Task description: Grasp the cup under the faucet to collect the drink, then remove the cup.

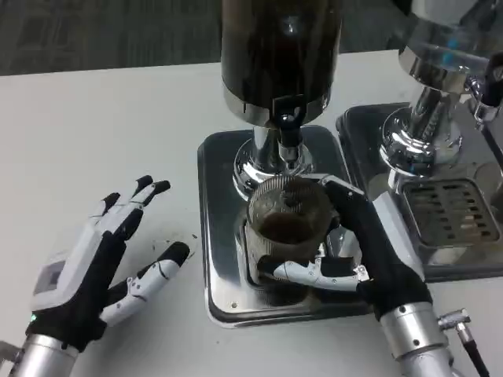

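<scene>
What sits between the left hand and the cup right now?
In the head view: bare white table, then the steel tray's rim, between left hand and cup.

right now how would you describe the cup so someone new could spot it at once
Find the dark drink dispenser on its chrome pedestal at the table's middle, standing on a shiny steel tray. Directly below its faucet sits the cup, gripped by the right hand. It is the only clear ribbed container here, with dark liquid inside.

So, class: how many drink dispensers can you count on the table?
2. One dark dispenser stands at centre, above the cup that the right robot hand holds. A second dispenser stands at the far right, partly cut off by the picture's edge.
</scene>
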Tool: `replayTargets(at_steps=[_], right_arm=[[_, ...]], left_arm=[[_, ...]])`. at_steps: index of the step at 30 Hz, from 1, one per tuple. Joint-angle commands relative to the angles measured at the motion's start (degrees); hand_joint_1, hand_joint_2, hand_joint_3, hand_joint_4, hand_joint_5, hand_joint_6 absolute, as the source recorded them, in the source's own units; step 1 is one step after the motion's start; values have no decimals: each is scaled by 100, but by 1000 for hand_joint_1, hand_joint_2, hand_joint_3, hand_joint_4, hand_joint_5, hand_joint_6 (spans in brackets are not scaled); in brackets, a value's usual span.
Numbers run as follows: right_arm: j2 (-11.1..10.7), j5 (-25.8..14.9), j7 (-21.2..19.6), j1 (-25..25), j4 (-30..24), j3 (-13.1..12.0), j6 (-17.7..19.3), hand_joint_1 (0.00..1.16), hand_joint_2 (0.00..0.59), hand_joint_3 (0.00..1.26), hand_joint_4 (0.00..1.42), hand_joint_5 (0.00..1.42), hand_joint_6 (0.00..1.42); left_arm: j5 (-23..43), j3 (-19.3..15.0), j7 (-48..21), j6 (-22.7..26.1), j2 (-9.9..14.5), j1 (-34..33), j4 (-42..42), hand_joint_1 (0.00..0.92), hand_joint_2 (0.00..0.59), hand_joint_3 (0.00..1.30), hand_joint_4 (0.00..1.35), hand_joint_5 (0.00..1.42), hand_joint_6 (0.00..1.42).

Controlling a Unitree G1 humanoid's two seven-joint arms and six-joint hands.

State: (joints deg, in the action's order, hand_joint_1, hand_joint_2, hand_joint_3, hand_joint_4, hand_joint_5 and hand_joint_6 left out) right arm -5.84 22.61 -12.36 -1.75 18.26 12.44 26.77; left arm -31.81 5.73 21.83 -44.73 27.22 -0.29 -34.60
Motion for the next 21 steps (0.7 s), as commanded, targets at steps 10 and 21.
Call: replayTargets(at_steps=[10,21], right_arm=[[-111,-214,452,707,-1289,-42,-75,1038,116,576,671,696,818],[-271,-368,1037,1227,-2097,-32,-241,1038,114,580,681,708,844]], left_arm=[[-362,73,-5,3,483,214,512,0,191,6,0,24,0],[-781,69,-431,361,995,935,1684,0,167,0,0,0,0]])
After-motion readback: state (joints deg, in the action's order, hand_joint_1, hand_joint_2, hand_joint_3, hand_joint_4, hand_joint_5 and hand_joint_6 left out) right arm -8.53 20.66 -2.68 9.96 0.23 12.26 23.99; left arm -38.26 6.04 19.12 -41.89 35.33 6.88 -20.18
